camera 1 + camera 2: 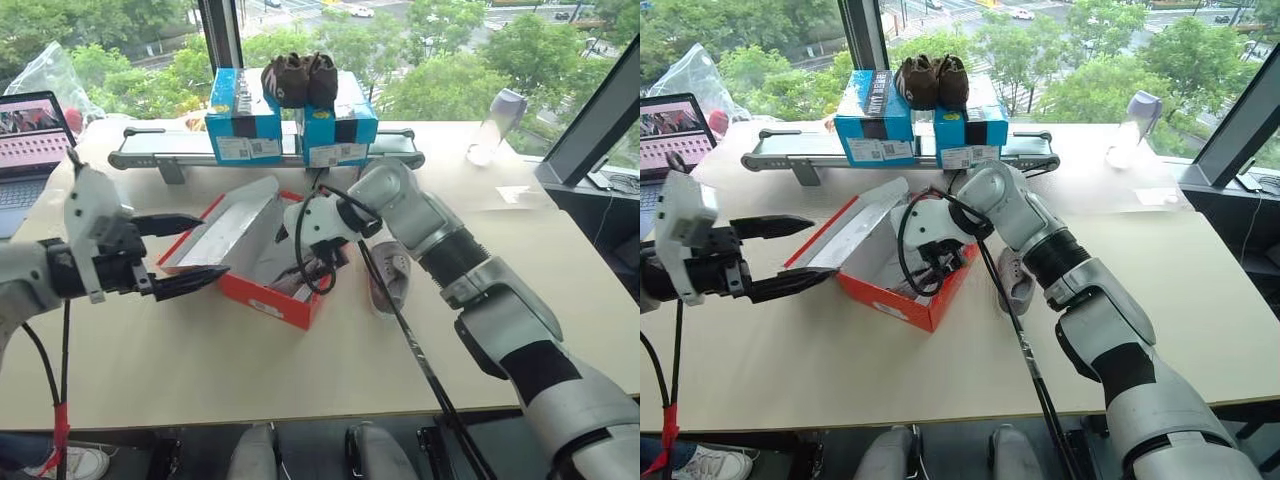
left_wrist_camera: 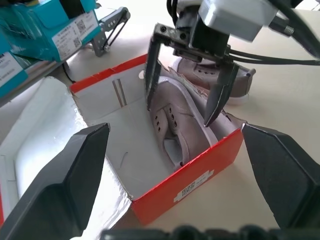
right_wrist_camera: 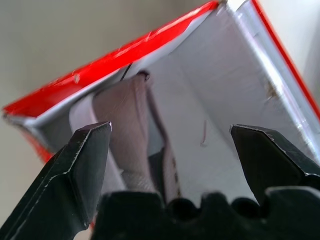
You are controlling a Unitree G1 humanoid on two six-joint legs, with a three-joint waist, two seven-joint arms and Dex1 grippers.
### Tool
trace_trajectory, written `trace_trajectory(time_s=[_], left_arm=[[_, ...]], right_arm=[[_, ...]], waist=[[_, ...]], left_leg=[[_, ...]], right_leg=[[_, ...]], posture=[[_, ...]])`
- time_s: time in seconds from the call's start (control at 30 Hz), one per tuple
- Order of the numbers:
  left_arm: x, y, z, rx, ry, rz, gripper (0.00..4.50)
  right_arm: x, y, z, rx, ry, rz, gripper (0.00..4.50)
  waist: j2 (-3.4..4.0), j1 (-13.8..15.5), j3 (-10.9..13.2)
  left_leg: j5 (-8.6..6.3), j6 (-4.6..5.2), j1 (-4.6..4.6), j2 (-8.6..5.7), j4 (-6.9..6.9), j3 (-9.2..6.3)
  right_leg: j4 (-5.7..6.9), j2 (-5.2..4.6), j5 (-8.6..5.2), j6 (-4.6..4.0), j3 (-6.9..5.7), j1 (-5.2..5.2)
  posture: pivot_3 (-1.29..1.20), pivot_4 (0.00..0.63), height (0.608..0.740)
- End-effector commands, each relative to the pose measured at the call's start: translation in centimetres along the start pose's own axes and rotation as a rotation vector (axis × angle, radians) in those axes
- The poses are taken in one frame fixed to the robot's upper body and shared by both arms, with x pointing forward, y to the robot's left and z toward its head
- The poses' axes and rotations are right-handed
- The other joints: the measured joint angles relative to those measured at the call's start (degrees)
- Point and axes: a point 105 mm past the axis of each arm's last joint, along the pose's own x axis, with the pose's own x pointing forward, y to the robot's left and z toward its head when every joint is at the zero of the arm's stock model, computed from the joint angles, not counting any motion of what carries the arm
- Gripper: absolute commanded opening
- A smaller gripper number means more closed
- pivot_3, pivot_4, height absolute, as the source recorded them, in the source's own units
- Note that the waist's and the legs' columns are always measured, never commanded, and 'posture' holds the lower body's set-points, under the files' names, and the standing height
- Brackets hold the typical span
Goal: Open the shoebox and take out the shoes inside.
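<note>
- Left eye view showed the pale table (image 1: 180, 370) spanning the frame, with the red shoebox (image 1: 262, 298) just left of centre, its hinged lid (image 1: 222, 232) thrown back toward the upper left and the white inside exposed.
- At the top centre two blue boxes (image 1: 243, 122) sat on a grey rail, a dark brown pair of shoes (image 1: 299, 76) resting on top of them; a laptop (image 1: 30, 140) lay at the far left edge.
- The right gripper (image 2: 186, 100) reached into the box from the centre of the frame, its two fingers spread wide and straddling a shoe without yet closing on it.
- The left gripper (image 1: 175, 255) hovered at the left, beside the lid, fingers also spread and holding nothing.
- One greyish-mauve shoe (image 2: 175, 125) lay inside the box against its right wall; the other shoe (image 1: 390, 275) lay on the table just right of the box, partly hidden by the right arm.
- By my reading, the opening step was done and one shoe was already out; the step in hand was taking the second.
- The next move would call for lowering the right fingers around the shoe's upper, closing firmly, then lifting clear of the box wall.
</note>
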Motion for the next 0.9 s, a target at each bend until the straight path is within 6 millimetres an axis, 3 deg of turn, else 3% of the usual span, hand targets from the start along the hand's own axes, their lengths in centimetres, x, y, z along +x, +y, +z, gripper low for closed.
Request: trace_trajectory(time_s=[0.03,0.53,0.87,0.9], left_arm=[[-0.5,-0.3,0.8,0.037,-0.008,0.020,4.50],[-0.6,-0.4,0.8,0.036,-0.005,0.052,4.50],[-0.5,-0.2,0.8,0.036,-0.009,0.065,4.50],[-0.5,-0.2,0.8,0.037,-0.009,0.066,4.50]], right_arm=[[-1.6,-1.1,1.5,-0.059,-0.008,0.011,4.46],[1.8,0.2,-0.9,-0.138,0.112,0.114,4.46],[3.0,0.9,-1.6,-0.167,0.156,0.179,4.46],[3.1,0.8,-1.6,-0.157,0.157,0.179,4.22]], waist=[[0.00,-0.10,0.00],[0.00,-0.07,0.00],[0.00,-0.16,0.00],[0.00,-0.19,0.00]], left_leg=[[0.01,-0.01,0.00,0.01,0.00,-0.01],[-0.16,-0.30,0.07,0.02,-0.01,0.02],[-0.24,-0.44,0.52,0.02,-0.02,0.02],[-0.25,-0.45,0.58,0.02,-0.03,0.02]], right_leg=[[0.01,0.01,0.00,-0.01,-0.01,-0.01],[0.00,0.00,0.01,-0.04,-0.01,0.03],[0.01,-0.01,-0.16,-0.30,-0.01,0.44],[0.00,-0.01,-0.17,-0.31,-0.01,0.50]], posture=[[0.00,0.150,0.740],[0.00,0.150,0.740],[0.00,0.150,0.740],[0.00,0.150,0.740]])
